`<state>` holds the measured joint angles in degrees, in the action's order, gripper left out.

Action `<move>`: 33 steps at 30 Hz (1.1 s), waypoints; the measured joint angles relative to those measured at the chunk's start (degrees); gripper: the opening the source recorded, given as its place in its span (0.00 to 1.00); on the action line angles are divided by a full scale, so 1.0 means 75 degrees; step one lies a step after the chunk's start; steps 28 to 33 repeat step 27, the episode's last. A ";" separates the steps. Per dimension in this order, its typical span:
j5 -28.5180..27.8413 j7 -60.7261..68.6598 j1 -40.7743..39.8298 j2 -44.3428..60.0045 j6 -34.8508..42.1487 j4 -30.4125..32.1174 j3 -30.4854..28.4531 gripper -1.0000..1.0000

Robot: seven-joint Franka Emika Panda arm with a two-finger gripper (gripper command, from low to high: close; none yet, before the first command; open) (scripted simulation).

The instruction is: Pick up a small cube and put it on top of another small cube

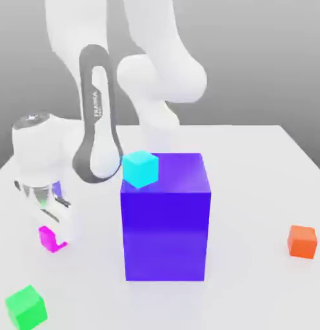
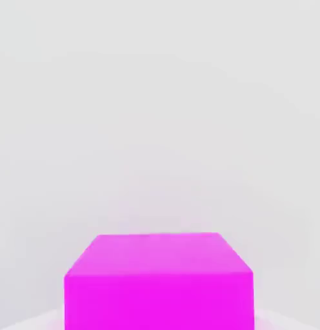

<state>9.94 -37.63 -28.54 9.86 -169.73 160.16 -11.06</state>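
One arm bent low, end effector (image 1: 54,233) pointing down, pinching magenta cube (image 1: 50,238) at table (image 1: 253,161).

Magenta cube (image 1: 50,237) partly behind fingers (image 1: 63,225)

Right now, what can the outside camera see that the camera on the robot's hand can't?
The exterior view alone takes in the white arm, the big blue box, the light-blue cube at that box's top corner, plus the green cube and orange cube on the table. The hand view adds nothing new; it just brings the pink cube up close. Both views share that pink cube and the pale table.
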 joint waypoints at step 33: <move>-0.0799 0.0020 0.0828 0.1554 0.2245 -0.3820 0.0835 1.00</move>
